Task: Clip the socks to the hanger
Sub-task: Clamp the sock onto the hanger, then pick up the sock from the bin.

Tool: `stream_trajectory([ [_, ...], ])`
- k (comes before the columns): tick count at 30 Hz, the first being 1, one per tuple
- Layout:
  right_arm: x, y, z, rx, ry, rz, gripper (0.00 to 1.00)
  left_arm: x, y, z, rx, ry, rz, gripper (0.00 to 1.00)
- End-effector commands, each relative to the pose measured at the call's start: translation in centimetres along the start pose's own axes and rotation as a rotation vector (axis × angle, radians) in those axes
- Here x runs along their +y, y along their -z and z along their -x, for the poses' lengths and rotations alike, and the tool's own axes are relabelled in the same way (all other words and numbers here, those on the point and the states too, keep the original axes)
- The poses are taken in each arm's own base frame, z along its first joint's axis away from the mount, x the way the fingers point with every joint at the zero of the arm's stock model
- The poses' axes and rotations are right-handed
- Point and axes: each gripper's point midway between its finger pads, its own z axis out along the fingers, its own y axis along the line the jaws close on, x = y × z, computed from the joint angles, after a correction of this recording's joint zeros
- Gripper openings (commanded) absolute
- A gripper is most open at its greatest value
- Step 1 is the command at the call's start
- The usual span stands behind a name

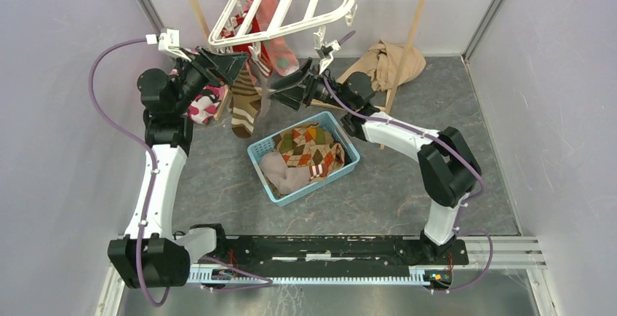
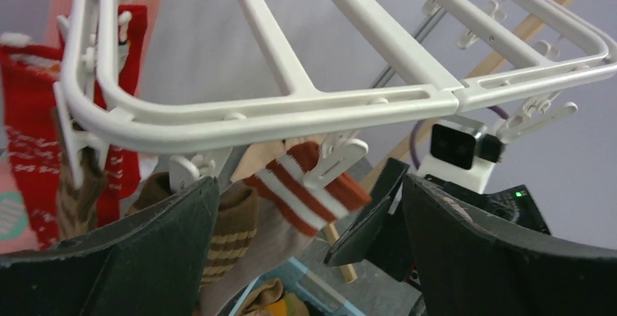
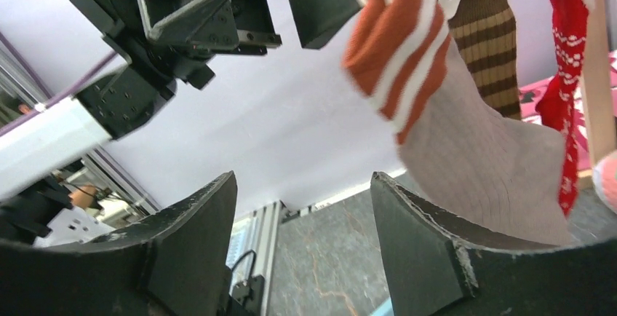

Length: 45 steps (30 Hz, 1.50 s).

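Gaping left claw [image 2: 307, 192], right claw [image 3: 302, 185], 1 hanger [image 2: 291, 118]

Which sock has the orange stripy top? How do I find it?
Find the white hanger hanging up high. On its near edge, a clip pinches the orange-cuffed sock. Its cuff is orange with white stripes, unlike the brown-striped sock and red sock beside it.

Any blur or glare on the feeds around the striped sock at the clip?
Top external: even light, sharp, hanger cropped at the top edge. Left wrist: striped sock crisp, no glare. Right wrist: its cuff looks slightly smeared.
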Motion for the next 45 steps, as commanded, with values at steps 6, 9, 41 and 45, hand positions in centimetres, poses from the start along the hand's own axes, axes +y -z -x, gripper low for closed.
stream_trajectory([
  [6, 2.0, 4.7, -0.5, 0.042, 0.214, -0.105, 0.78, -2.9, 4.9, 0.0, -0.013, -0.221, 0.008, 1.0],
  [9, 1.6, 6.9, -1.7, 0.084, 0.272, -0.179, 0.79, -4.2, 6.0, -0.9, 0.002, -0.224, -0.038, 1.0],
  [41, -2.2, 22.6, -11.6, 0.397, 0.447, -0.609, 0.84, 0.2, 12.0, -16.7, 0.329, 0.146, 0.044, 0.79],
  [45, -2.7, 22.7, -12.1, 0.414, 0.445, -0.615, 0.83, -0.4, 12.3, -18.6, 0.383, 0.225, -0.008, 0.77],
])
